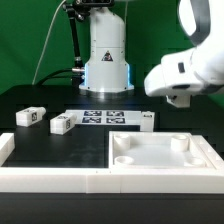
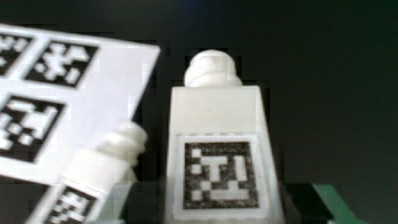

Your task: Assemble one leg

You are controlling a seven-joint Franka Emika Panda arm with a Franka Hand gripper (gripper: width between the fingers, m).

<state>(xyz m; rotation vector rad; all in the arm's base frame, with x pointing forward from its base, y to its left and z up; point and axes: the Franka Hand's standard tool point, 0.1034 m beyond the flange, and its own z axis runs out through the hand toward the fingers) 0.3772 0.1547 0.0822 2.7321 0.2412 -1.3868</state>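
Leg (image 2: 221, 130) beside marker board (image 2: 63, 95)

The leg (image 2: 217, 110) is plain white, and I read a black-and-white square pattern on its tag (image 2: 217, 172). The marker board (image 2: 111, 90) is white with bold black-and-white squares; the table (image 2: 338, 80) is black.

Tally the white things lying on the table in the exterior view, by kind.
Legs: 3
Large square panel: 1
Marker board: 1
U-shaped rail: 1
Total: 6
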